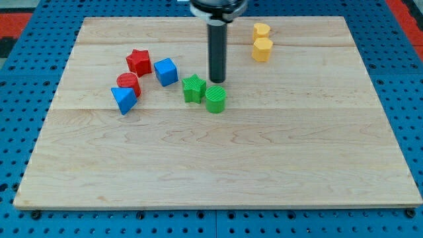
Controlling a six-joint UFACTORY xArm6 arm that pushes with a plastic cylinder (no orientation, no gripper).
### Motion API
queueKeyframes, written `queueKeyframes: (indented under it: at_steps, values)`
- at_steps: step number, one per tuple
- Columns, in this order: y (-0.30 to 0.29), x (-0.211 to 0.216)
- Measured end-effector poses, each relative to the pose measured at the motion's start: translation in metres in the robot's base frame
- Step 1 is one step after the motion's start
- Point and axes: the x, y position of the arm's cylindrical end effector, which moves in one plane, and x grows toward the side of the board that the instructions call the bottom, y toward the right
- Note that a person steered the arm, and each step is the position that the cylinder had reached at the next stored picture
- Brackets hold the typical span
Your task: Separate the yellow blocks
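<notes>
Two yellow blocks sit near the view's top, right of centre, on the wooden tabletop [264, 172]. The upper yellow block [261, 30] is a small, squat piece with a rounded or many-sided outline; its exact shape is hard to make out. The lower yellow block [262, 49] looks like a short upright hexagonal prism, slightly taller than its neighbour. The pair stand one above the other in the view, touching or all but touching; no clear gap shows between them. Both are a warm orange-yellow with lighter tops and darker sides.

My tip [217, 81] is the lower end of a straight dark rod that comes down from the view's top. It rests on the wood well to the left of the yellow blocks and below them, and touches neither. It stands just above the green cylinder [215, 99] and just right of the green star [193, 87]. This rod serves as the end effector; it has nothing that opens or closes, and it holds nothing.

Further left lie a blue cube [166, 71], a red star [139, 62], a red cylinder [128, 83] and a blue triangular block [123, 100], bunched close together.
</notes>
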Motion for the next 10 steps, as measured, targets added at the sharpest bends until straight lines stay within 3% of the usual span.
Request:
queueKeyframes:
  at_steps: [1, 2, 3, 4, 6, 7, 10]
  values:
    - [0.056, -0.036]
    - [0.145, -0.033]
    - [0.173, -0.106]
    - [0.134, -0.135]
    - [0.062, -0.097]
    - [0.058, -0.053]
    - [0.037, -0.017]
